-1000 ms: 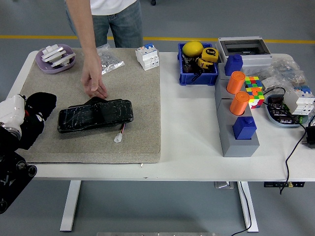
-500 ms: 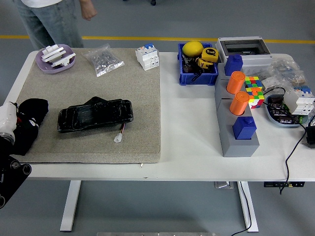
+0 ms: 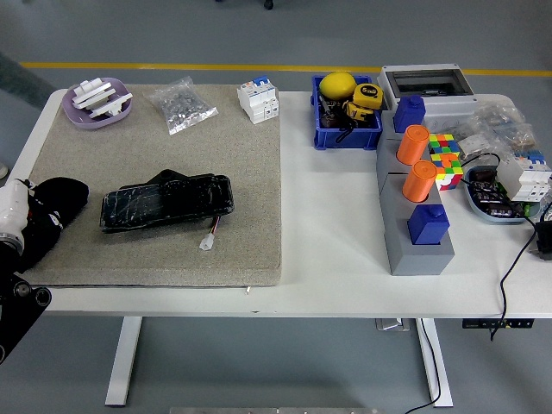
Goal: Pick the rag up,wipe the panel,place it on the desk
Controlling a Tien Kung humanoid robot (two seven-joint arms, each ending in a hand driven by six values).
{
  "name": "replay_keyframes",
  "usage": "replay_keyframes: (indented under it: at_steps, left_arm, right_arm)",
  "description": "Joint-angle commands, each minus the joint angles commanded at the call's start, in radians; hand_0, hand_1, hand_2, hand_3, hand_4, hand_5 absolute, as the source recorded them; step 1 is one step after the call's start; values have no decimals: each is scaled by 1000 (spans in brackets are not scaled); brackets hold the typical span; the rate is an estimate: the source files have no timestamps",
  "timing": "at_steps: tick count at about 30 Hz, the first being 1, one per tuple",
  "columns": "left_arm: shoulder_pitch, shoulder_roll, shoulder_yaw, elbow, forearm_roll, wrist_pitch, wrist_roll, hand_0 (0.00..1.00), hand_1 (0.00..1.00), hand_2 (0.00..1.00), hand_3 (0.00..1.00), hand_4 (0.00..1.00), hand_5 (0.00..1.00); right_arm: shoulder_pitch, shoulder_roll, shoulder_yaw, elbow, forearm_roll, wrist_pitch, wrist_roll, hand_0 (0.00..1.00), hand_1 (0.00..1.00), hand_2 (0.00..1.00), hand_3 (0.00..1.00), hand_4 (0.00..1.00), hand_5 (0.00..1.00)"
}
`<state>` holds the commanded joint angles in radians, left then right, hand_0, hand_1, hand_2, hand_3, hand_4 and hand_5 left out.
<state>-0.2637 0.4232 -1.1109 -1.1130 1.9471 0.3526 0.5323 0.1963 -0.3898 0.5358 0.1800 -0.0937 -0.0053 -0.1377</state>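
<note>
Gripping the black rag (image 3: 53, 210), left robot hand (image 3: 19, 226) sits half cut off at frame's left edge, fingers mostly hidden; panel (image 3: 166, 201) lies just right on the mat (image 3: 172, 155).

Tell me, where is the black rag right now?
In the head view, the black rag is at the far left of the table, on the beige mat, held at the robot's left hand, just left of the black panel.

Left arm (image 3: 19, 293): black links, white wrist shell.
</note>
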Motion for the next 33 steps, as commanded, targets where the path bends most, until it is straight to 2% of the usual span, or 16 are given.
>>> replay_keyframes:
  at_steps: [6, 7, 11, 12, 18, 19, 23, 24, 33]
  left_arm:
    - [1, 2, 4, -16, -17, 1, -10, 328, 532, 566, 577, 736, 37]
    - [1, 3, 5, -18, -22, 0, -11, 333, 573, 585, 577, 796, 127]
    - [4, 4, 4, -36, -12, -5, 4, 333, 573, 585, 577, 796, 127]
    - [4, 4, 2, -41, -6, -6, 15, 338, 621, 631, 594, 868, 252]
    - [4, 10, -2, -62, 10, -12, 43, 338, 621, 631, 594, 868, 252]
    - [4, 10, -4, -64, 13, -13, 44, 342, 624, 695, 631, 916, 333]
    - [5, 15, -11, -78, 13, -22, 51, 342, 624, 695, 631, 916, 333]
    - [5, 16, -13, -82, 14, -23, 52, 347, 630, 704, 688, 955, 387]
    - [5, 32, -33, -113, -3, -37, 57, 349, 630, 707, 717, 975, 414]
  right_arm:
    - [-1, 0, 3, 0, -3, -1, -1, 710, 501, 632, 619, 998, 555]
    - [-1, 0, 3, 0, -2, -1, -1, 709, 502, 632, 618, 998, 554]
    - [1, 0, -1, 0, 3, -1, 2, 709, 502, 632, 618, 998, 554]
    - [1, 0, 2, 0, 1, -2, 1, 709, 501, 632, 618, 998, 554]
    - [1, 0, 2, 0, 2, -1, 2, 709, 501, 632, 618, 998, 554]
    - [1, 0, 2, 0, 2, -1, 2, 709, 500, 632, 617, 998, 555]
    - [1, 2, 4, 0, 3, -2, 3, 709, 500, 632, 617, 998, 555]
    - [0, 3, 5, 0, 3, -2, 3, 710, 496, 632, 617, 998, 555]
    - [2, 4, 10, 0, 1, -3, 5, 710, 498, 632, 617, 998, 552]
